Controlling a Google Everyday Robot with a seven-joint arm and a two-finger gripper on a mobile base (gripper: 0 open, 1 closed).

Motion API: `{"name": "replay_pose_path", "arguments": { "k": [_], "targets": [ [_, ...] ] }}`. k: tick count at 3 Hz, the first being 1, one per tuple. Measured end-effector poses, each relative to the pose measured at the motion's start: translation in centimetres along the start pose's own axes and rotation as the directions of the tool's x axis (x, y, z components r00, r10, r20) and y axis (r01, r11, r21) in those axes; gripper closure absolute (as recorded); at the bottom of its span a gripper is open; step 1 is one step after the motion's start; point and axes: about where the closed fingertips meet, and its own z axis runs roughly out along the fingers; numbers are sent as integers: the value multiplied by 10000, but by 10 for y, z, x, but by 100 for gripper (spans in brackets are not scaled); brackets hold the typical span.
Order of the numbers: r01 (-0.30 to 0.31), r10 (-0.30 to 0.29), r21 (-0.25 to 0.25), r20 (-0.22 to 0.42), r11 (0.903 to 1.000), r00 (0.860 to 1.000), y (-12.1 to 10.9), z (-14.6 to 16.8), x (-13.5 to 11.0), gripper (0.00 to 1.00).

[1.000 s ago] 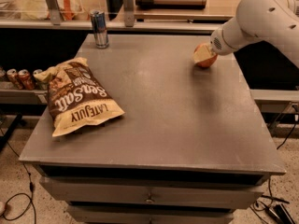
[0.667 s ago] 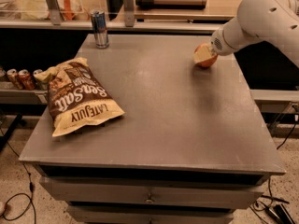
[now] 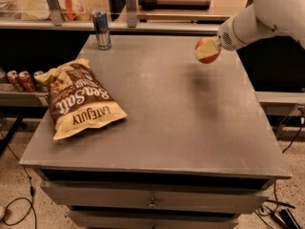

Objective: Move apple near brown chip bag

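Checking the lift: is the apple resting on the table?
No, the gripper holds the apple clear of the table at its far right, shadow below.

Grey table [image 3: 167, 128] — slim can [image 3: 101, 29] at its far-left corner, red cans [image 3: 26, 80] shelved off its left side.

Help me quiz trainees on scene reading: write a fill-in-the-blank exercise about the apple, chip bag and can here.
1. The gripper is shut on the apple, holding it ____ the table.
2. In the camera view, the brown chip bag lies on the table's ____ side.
3. The can stands ____ near the table's far edge.
Missing words: above; left; upright.
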Motion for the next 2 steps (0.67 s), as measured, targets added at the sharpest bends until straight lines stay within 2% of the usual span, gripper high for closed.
{"name": "replay_pose_path", "arguments": {
  "k": [1, 2],
  "targets": [
    [926, -885, -800, 534, 9925, 9946, 27, -30, -18, 100],
    [2315, -2097, -2208, 1182, 9474, 9706, 81, -50, -34, 100]
  ]
}}
